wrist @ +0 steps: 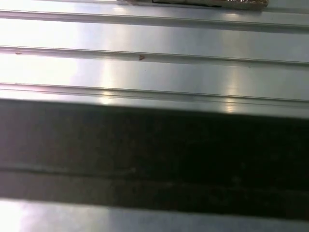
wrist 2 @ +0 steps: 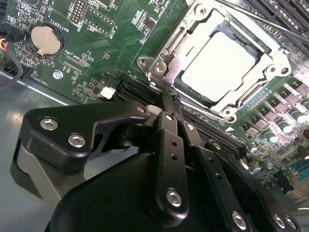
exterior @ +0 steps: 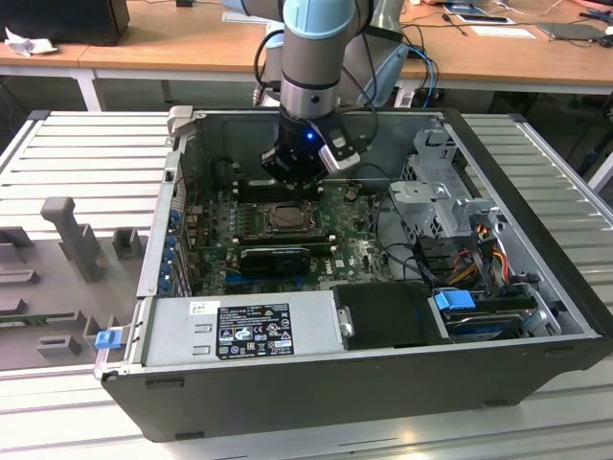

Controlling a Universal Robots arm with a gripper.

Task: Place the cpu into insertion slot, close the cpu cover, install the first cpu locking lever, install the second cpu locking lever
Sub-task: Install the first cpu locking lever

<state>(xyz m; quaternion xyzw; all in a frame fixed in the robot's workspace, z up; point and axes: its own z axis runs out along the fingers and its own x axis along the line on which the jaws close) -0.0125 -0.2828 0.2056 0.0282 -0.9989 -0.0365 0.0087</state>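
- Gripper: black, mounted on the arm and lowered inside the open computer case. In the second wrist view the two fingers run side by side and meet at the tips, clenched with nothing between them. In the exterior view the gripper hangs just above the socket area.
- Cpu: a pale, dull silver square lying flat inside the insertion slot. It is seated, not carried.
- Cpu cover: the silver frame plate appears to lie down around the chip, its window showing the chip face. Whether it is fully latched cannot be told.
- Locking lever: a thin metal rod crosses the far side of the socket; its state, hooked or free, cannot be told.
- Motherboard: green, with a round coin battery well apart from the socket. In the exterior view the insertion slot sits mid-board, with a long black card just beside it.
- Step in hand, as judged: work on the cover or levers, with the closed fingertips used as a pusher near the socket corner.
- Handling note: a lever of this kind wants a steady press down and sideways under its hook. Contact should stay on the rod, clear of the chip face and the small board parts nearby.
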